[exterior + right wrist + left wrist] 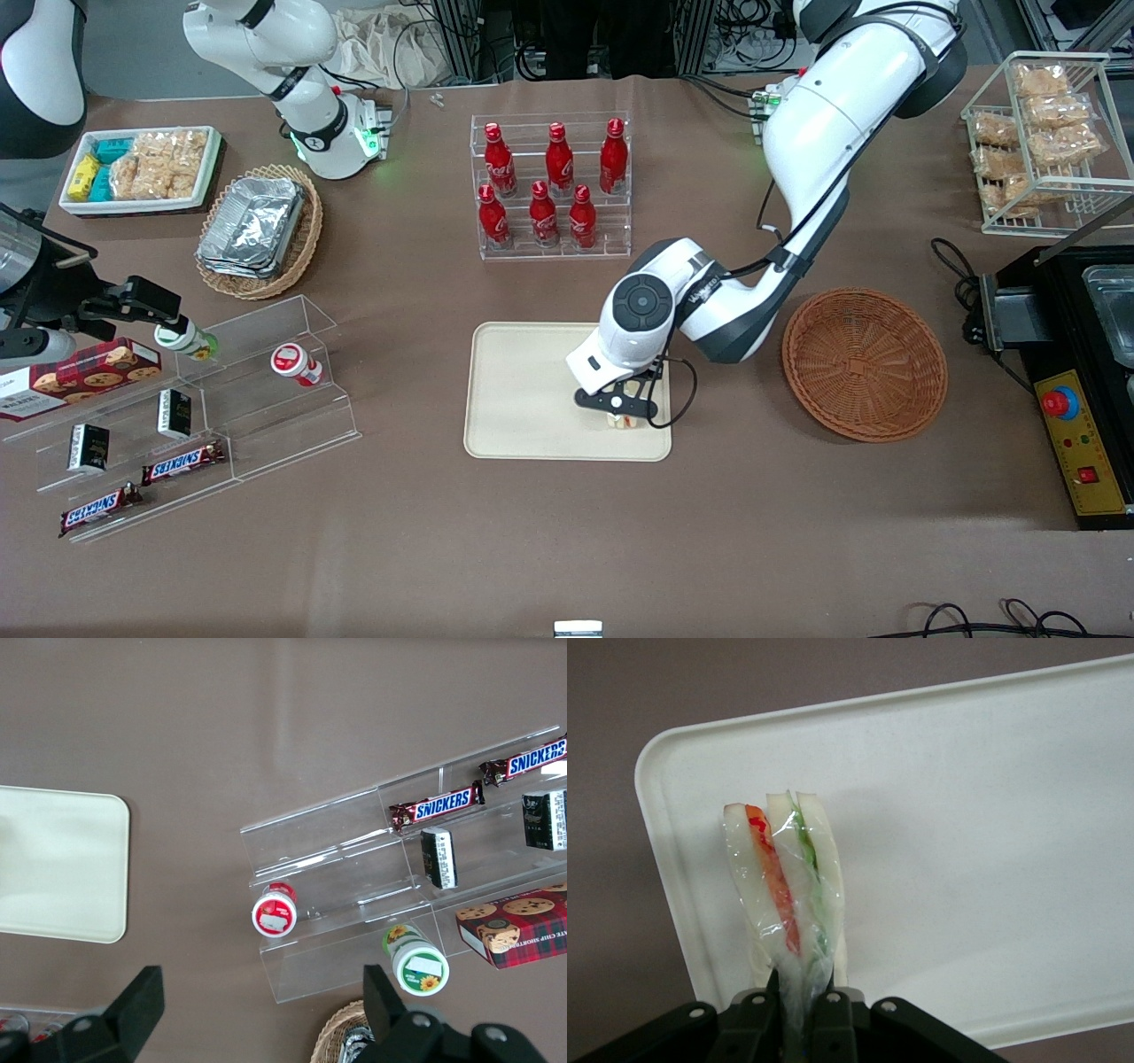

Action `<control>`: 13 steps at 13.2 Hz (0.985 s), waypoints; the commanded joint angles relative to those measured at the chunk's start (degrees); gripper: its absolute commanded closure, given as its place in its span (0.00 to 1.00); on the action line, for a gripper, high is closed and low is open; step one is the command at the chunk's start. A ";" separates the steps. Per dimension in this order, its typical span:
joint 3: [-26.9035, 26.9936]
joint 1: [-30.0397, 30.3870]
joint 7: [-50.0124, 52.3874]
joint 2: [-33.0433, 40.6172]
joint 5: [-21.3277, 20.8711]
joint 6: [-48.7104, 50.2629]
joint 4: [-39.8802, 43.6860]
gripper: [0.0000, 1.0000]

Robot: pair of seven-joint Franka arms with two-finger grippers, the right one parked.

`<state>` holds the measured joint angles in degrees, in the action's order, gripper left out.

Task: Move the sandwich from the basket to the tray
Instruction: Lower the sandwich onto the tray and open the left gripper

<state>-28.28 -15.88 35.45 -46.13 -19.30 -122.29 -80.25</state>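
My gripper [620,409] hangs low over the cream tray [523,390], near the tray corner closest to the basket and the front camera. It is shut on the clear-wrapped sandwich [788,895], a white bread wedge with red and green filling, pinched at its narrow end between the black fingers [753,1019]. In the front view only the sandwich's lower tip [623,421] shows under the gripper, at or just above the tray surface. The round reddish-brown wicker basket [864,363] lies beside the tray toward the working arm's end, with nothing in it.
A clear rack of red bottles [549,186] stands farther from the front camera than the tray. A clear stepped shelf [195,399] with snack bars and small jars lies toward the parked arm's end. A black control box [1076,381] sits next to the basket.
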 commanded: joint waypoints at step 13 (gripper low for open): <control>-0.46 5.15 4.27 6.65 -0.57 7.91 -0.35 0.00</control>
<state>-28.40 -12.46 38.58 -45.03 -19.30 -119.27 -79.32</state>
